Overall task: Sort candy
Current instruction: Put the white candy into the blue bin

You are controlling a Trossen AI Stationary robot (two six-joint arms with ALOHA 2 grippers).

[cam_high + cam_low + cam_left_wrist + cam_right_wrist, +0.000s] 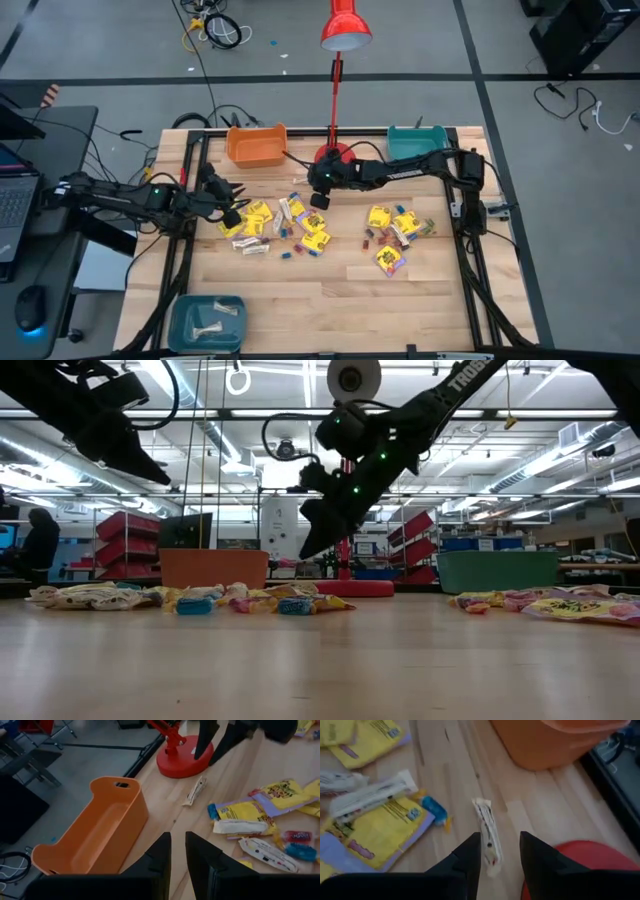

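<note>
Candy: small wrapped sweets, yellow square packets (259, 214), pale bars and tiny red and blue pieces, strewn across the middle of the wooden table (330, 300) in two clusters, one centre-left, one at 3 o'clock of it (392, 236).

Single pale beige bar (487, 837): lies flat on the wood apart from the clusters, between the orange plastic bin (256, 146) and the round red lamp base (181, 762).

Right gripper (499, 851): directly above this bar, fingers spread with a clear gap, bar showing between them; contact cannot be told. The low view shows it raised off the tabletop.

Left gripper (178, 851): at 9 o'clock of the centre-left cluster, fingers set close with a narrow slot between, nothing seen in them.

Teal plastic bin (418, 140): at 1 to 2 o'clock, right of the lamp. Second teal tray (206, 322) at 7 o'clock holds pale bars, seen in the high view only.
</note>
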